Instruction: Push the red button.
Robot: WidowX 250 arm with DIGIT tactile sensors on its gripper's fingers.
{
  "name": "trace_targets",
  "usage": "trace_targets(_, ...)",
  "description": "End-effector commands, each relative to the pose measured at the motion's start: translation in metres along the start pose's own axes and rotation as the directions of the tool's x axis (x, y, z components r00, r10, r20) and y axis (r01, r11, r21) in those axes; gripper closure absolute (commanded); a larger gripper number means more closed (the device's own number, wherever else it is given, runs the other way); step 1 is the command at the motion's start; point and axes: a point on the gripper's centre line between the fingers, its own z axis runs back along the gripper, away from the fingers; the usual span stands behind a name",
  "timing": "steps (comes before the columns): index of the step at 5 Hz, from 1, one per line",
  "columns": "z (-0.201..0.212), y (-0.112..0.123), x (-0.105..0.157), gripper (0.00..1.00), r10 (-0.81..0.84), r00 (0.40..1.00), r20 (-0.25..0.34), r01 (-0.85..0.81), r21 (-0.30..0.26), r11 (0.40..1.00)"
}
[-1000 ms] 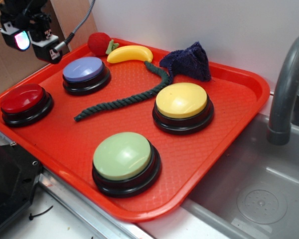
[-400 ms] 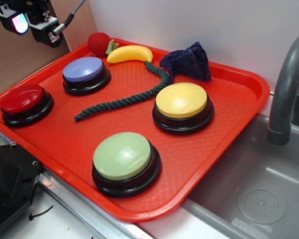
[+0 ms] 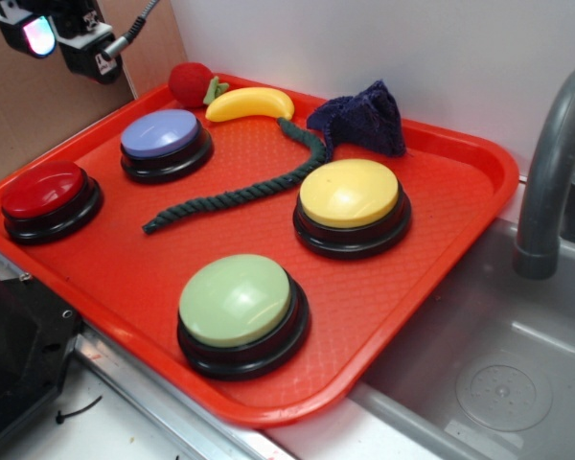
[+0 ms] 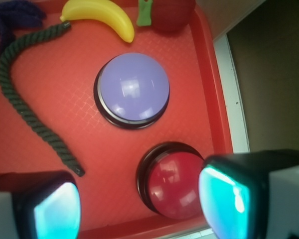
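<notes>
From across the room, the red tray (image 3: 441, 163) sits on the counter beside a sink (image 3: 498, 374) with a grey tap (image 3: 551, 172). The red button (image 3: 46, 194) sits in the tray's near left corner, close to the rim. Behind it is the blue button (image 3: 163, 139), and further along the back edge lie a fuzzy strawberry (image 3: 190, 83), a yellow banana (image 3: 251, 102) and a crumpled dark blue cloth (image 3: 362, 119). A dark green rope (image 3: 244, 192) snakes from the cloth toward the middle of the tray. The yellow button (image 3: 350, 199) is right of centre and the green button (image 3: 238, 305) is nearest the front. The gripper (image 3: 40, 31) hangs high in the top left corner, above and well apart from the red button; from here I cannot tell how its jaws stand.

Looking down from the wrist, the gripper (image 4: 139, 204) has its two glowing fingertips (image 4: 55, 211) spread wide with nothing between them but the view of the tray, so the jaws are released. The red button (image 4: 170, 181) shows low in the picture, partly behind the right fingertip, with the blue button (image 4: 132, 89) just beyond it. The rope (image 4: 30, 117) runs down the left, and the banana (image 4: 102, 14) and strawberry (image 4: 169, 12) lie along the top edge.
</notes>
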Motion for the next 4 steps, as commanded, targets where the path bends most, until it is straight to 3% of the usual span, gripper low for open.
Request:
trace_targets(1, 0.027, 0.002, 0.005, 0.0, -0.001, 0.996, 0.09, 0.001, -0.002, 1.0)
trace_targets(2, 0.037, -0.001, 0.001, 0.0, -0.006, 0.991, 0.131, 0.011, -0.034, 0.999)
trace_targets(4, 0.051, -0.001, -0.006, 0.0, 0.045, 0.984, 0.173, -0.042, -0.02, 0.999)
